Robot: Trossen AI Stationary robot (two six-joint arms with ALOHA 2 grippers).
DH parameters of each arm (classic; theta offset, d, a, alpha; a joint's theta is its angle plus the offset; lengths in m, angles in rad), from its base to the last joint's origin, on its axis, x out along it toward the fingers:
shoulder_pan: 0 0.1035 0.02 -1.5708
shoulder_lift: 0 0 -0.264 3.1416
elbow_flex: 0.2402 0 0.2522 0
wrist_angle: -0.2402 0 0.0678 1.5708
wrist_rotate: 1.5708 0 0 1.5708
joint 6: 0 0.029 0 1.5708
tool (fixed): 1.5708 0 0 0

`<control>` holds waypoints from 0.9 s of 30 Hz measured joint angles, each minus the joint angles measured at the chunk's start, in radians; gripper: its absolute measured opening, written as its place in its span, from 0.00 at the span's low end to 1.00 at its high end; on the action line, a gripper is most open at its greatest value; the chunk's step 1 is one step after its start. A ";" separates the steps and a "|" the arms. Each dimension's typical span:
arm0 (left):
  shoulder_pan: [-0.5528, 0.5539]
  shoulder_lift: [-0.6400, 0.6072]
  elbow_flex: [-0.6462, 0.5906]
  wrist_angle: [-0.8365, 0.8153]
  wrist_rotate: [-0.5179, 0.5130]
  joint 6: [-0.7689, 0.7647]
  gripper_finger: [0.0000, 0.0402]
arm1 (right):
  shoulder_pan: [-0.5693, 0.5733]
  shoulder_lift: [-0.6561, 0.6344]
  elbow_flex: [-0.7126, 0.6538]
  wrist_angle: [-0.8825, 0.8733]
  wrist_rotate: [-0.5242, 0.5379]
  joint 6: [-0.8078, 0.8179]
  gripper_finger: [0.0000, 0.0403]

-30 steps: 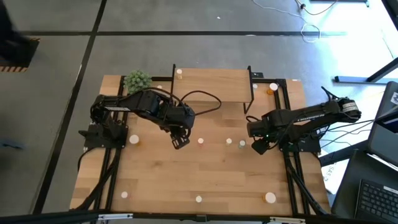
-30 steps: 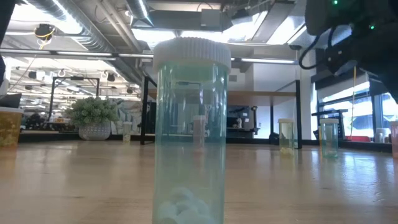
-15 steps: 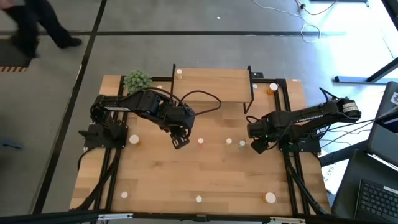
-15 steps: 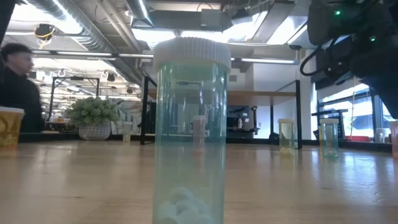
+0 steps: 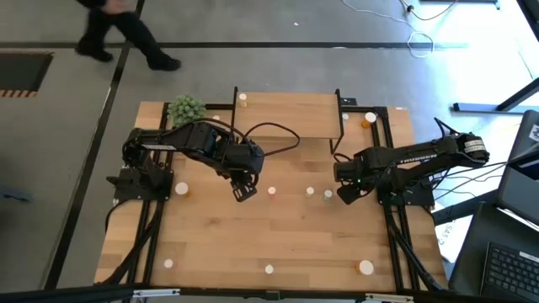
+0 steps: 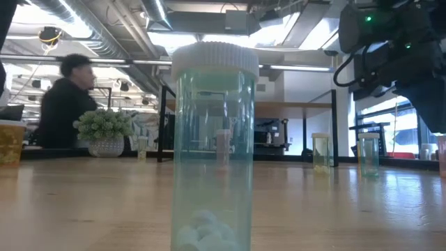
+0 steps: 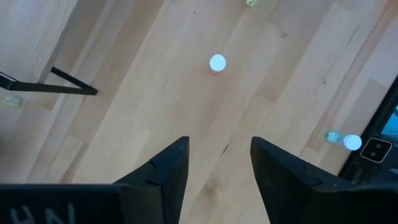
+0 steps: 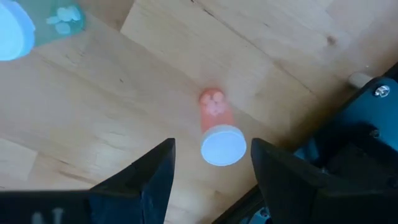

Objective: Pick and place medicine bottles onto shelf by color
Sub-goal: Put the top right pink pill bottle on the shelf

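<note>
My right gripper [image 8: 212,149] is open and points down near the table's right edge. A pink-red medicine bottle [image 8: 214,118] with a white cap stands on the table under it, the cap showing between the fingertips, apart from them. A green bottle [image 8: 37,25] stands nearby. My left gripper [image 7: 217,149] hangs open above mid-table [image 5: 242,192], with a pink bottle [image 7: 217,63] farther off on the wood. Other bottles are scattered [image 5: 310,191] [image 5: 180,188]. The shelf [image 5: 286,114] stands at the far edge, with a bottle on it [image 5: 242,98].
A green spiky plant ball [image 5: 186,108] sits at the far left corner. A green bottle [image 6: 212,146] stands right in front of the low camera. Bottles stand along the near edge [image 5: 365,267] [image 5: 269,269] [image 5: 168,263]. A person [image 5: 126,34] walks beyond the far edge.
My right gripper has rolled a little about the line it points along, staying open above the pink-red bottle. A person has walked along the floor beyond the table's far edge, from left toward the middle.
</note>
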 joint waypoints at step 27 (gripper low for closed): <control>0.002 0.000 0.000 0.007 0.022 0.000 0.41 | 0.000 0.000 -0.068 0.053 0.009 -0.028 0.53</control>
